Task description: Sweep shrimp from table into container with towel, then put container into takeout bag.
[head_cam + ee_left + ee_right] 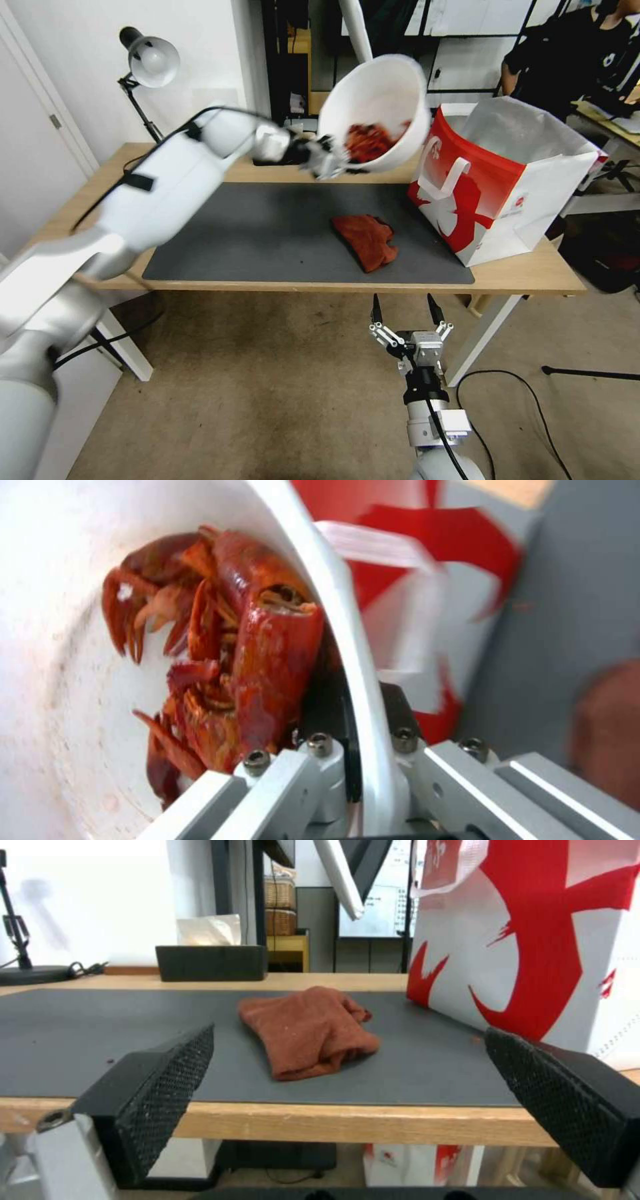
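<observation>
Wood tabletop (267,175) w/ dark mat; towel (367,241) lies on mat. Left pincer (328,160) clamped on rim of bowl (377,100), held in air & tilted, shrimp (369,141) inside. Takeout bag (507,180) stands open just to bowl's right, lower than it; left arm nearer. Right pincer (407,315) idle below tabletop edge, fingers apart.

Bright even light; left arm (167,180) motion-blurred; edges distorted.
</observation>
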Robot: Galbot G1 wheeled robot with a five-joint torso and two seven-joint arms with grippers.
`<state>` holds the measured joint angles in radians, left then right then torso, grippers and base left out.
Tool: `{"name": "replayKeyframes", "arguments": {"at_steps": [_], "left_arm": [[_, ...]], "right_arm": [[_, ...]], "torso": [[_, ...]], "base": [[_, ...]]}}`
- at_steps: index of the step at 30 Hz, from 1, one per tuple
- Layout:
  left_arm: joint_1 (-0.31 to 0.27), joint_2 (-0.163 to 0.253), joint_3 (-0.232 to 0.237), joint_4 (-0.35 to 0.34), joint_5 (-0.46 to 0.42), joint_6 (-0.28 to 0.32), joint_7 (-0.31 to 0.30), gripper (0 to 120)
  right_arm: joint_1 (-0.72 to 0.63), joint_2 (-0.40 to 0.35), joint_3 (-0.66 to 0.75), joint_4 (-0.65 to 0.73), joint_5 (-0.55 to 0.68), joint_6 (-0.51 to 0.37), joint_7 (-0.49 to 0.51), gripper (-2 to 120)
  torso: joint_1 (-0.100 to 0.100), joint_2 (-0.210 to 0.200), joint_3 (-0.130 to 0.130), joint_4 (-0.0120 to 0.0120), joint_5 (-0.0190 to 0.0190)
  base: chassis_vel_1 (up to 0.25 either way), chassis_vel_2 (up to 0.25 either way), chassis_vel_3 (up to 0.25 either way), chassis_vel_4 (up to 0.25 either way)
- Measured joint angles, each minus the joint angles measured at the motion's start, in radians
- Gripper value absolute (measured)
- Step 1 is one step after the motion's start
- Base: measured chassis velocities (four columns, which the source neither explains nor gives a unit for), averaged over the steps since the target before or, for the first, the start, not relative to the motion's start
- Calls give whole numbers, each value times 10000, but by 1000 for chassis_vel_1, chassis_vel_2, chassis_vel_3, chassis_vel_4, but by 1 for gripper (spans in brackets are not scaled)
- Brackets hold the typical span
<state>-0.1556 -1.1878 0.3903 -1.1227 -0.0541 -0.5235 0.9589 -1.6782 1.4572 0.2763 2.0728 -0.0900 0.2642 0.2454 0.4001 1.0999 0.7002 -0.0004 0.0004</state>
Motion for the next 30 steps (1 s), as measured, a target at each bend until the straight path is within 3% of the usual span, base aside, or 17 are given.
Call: {"name": "replayKeyframes", "arguments": {"at_steps": [3, 4, 6, 8, 11, 12, 13, 14, 15, 21, 30], "left_arm": [[-388, -738, -14, 747, 115, -103, -235, 0], [-388, -738, -14, 747, 115, -103, -235, 0], [-717, -1349, -40, 1516, 277, -241, -486, 0], [-796, -1525, -52, 1717, 344, -266, -579, 0], [-1218, -2934, -144, 2913, 876, -581, -1097, 0], [-1218, -2934, -144, 2913, 876, -581, -1097, 0], [-1305, -3576, -202, 3352, 1109, -748, -1298, 0], [-1349, -4036, -248, 3657, 1268, -875, -1398, 0], [-1367, -4240, -258, 3800, 1350, -940, -1432, 0], [-1412, -4310, -140, 4188, 1468, -1035, -1471, 0], [-1435, -4246, 471, 4284, 1368, -1216, -1376, 0]], "right_arm": [[-13, -4, 42, 0, -11, 10, 0, 100], [-13, -4, 42, 0, -11, 10, 0, 100], [-40, -17, 80, -6, -47, 24, 0, 100], [-39, -18, 84, -17, -58, 28, 0, 100], [-19, 11, 93, -81, -101, 57, -4, 100], [-19, 11, 93, -81, -101, 57, -4, 100], [-24, 26, 94, -104, -107, 58, -8, 100], [-25, 29, 110, -122, -107, 60, -9, 100], [-22, 29, 117, -133, -107, 61, -13, 100], [-16, 7, 215, -138, -107, 64, -23, 100], [87, 37, 262, -174, -91, 50, -52, 100]], "torso": [[-1, 0, -1, -1, 1], [-1, 0, -1, -1, 1], [-2, 1, -1, 6, -1], [-2, 1, 0, 9, -2], [-1, 1, -2, 9, -1], [-1, 1, -2, 9, -1], [-1, 2, -2, -6, 2], [-1, 1, -1, -2, 1], [-2, 1, -2, -8, 3], [-2, 1, -2, 11, -7], [-1, 1, -2, 7, -6]], "base": [[0, 0, 0, 0], [0, 0, 0, 0], [0, 0, 0, 0], [0, 0, 0, 0], [0, 0, 0, 0], [0, 0, 0, 0], [0, 0, 0, 0], [0, 0, 0, 0], [0, 0, 0, 0], [0, 0, 0, 0], [0, 0, 0, 0]]}}
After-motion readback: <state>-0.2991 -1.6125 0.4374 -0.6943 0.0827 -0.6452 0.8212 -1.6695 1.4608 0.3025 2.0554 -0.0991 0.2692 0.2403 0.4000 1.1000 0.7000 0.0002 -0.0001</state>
